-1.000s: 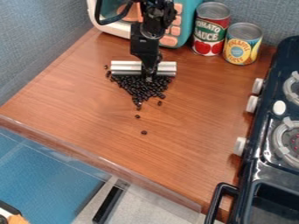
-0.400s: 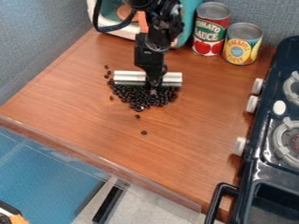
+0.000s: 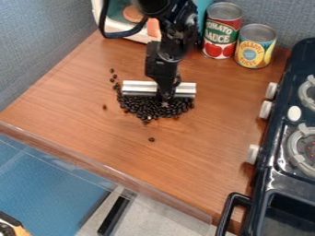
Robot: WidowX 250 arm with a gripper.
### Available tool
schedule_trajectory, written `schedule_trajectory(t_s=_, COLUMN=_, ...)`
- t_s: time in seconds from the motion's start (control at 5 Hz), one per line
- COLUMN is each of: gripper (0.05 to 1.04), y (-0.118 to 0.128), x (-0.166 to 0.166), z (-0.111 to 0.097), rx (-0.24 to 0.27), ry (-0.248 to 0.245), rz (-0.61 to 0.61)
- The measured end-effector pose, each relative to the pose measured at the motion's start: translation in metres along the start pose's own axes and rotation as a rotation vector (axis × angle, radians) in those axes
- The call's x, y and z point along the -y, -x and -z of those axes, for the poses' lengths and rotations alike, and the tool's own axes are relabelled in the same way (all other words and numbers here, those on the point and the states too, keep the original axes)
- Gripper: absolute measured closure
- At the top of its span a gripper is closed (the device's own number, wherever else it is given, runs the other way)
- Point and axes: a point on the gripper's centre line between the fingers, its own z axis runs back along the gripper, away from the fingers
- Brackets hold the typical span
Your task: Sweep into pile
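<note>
The black gripper [image 3: 166, 97] hangs over the middle of the wooden counter, shut on a silver metal bar that serves as the sweeping blade. That silver bar [image 3: 141, 87] lies crosswise, sticking out on both sides of the gripper. Dark beans [image 3: 149, 109] are heaped along the bar's front edge, the side toward the camera. A few stray beans [image 3: 114, 76] trail off behind the bar's left end. One bean [image 3: 152, 139] lies alone in front of the heap, and another [image 3: 104, 107] sits to its left.
A toy microwave [image 3: 120, 23] stands behind the arm at the back edge. Two cans, a red tomato sauce can [image 3: 222, 30] and a yellow pineapple can [image 3: 255, 46], are at the back right. The dark toy stove [image 3: 280, 175] borders the right side.
The gripper and bar have moved toward the camera and slightly right, pushing the beans into a wider, flatter heap. One bean has come to rest farther left.
</note>
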Motion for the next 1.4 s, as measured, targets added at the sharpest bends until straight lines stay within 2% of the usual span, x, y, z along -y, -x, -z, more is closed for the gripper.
schedule_trajectory(t_s=0.4, gripper=0.7, y=0.003, x=-0.006, z=-0.003, rx=-0.002, ry=-0.004, rz=0.021)
schedule_trajectory(t_s=0.8, gripper=0.7, y=0.008, x=0.012, z=-0.013, rx=-0.022, ry=0.009, rz=0.095)
schedule_trajectory(t_s=1.4, gripper=0.7, y=-0.025, x=0.051, z=-0.021, rx=-0.016, ry=0.039, rz=0.043)
